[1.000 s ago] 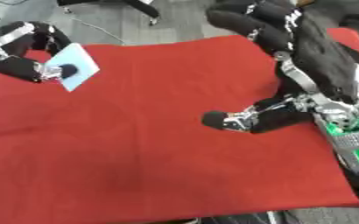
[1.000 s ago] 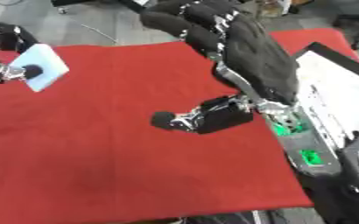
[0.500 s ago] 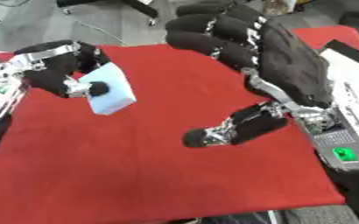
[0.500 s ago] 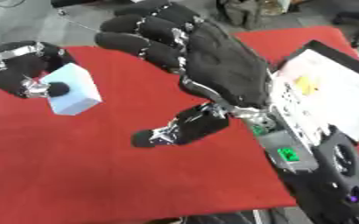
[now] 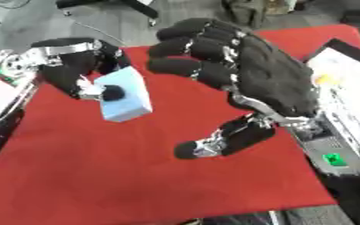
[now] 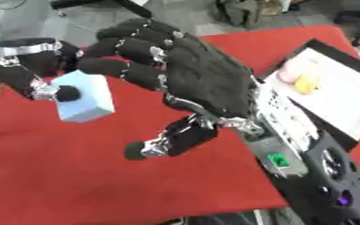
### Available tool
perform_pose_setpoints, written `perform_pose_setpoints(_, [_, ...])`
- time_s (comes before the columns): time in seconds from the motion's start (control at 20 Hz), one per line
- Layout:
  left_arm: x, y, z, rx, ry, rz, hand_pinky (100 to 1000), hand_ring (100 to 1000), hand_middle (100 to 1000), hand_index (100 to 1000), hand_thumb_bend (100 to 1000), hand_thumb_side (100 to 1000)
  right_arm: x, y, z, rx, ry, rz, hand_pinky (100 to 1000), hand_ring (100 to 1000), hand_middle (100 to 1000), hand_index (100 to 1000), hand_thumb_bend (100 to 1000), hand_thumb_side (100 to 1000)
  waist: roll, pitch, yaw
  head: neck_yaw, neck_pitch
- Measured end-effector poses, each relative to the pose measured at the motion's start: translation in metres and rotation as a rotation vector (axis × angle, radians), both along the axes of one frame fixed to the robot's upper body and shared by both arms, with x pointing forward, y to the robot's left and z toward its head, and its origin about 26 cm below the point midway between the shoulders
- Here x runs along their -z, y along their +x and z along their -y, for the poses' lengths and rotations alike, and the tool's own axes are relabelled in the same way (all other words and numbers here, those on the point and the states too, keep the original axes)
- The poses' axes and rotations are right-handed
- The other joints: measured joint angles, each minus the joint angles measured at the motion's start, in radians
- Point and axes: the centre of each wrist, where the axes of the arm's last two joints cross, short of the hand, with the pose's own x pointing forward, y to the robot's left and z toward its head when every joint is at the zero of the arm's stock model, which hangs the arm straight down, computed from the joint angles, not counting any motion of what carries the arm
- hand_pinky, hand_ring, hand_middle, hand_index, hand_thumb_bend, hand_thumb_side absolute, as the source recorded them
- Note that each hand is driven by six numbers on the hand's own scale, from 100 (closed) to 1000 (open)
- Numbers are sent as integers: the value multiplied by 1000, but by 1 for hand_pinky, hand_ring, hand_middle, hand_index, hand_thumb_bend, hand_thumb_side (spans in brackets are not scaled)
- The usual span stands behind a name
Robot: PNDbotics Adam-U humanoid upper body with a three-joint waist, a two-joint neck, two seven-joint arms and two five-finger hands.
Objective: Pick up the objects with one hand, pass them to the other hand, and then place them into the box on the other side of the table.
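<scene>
Left hand [image 5: 75, 72] clamped on pale blue block [image 5: 125, 96] (tilted), right hand [image 5: 248, 81] spread beside it

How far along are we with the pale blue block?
Pickup looks done: the left hand holds the pale blue block above the red cloth. In hand: the handover, with the right hand open beside it, not touching. Left: the transfer, then placing it in the box.
</scene>
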Motion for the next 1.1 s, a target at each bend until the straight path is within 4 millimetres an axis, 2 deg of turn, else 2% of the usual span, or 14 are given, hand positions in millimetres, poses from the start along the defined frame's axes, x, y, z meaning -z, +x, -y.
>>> perform_pose_setpoints(0.45, [-2, -6, 19, 65, 13, -8, 600, 464, 417, 513, 144, 299, 29, 25, -16, 76, -46, -115, 848, 860, 777, 908, 645, 372, 12, 0, 10, -16, 0])
perform_pose_setpoints(0.85, [0, -5, 19, 56, 31, -10, 598, 464, 418, 513, 147, 296, 48, 41, -30, 144, -15, -123, 835, 846, 756, 902, 636, 369, 15, 1, 16, -29, 0])
perform_pose_setpoints(1.0, [3, -3, 18, 47, 41, -16, 597, 463, 417, 512, 149, 296, 54, 44, -33, 149, -3, -125, 828, 828, 718, 895, 620, 358, 14, 1, 17, -31, 0])
perform_pose_setpoints(1.1, [3, -3, 17, 45, 44, -18, 598, 464, 418, 513, 152, 298, 55, 45, -35, 150, 4, -124, 817, 798, 646, 875, 606, 352, 12, 1, 19, -32, 0])
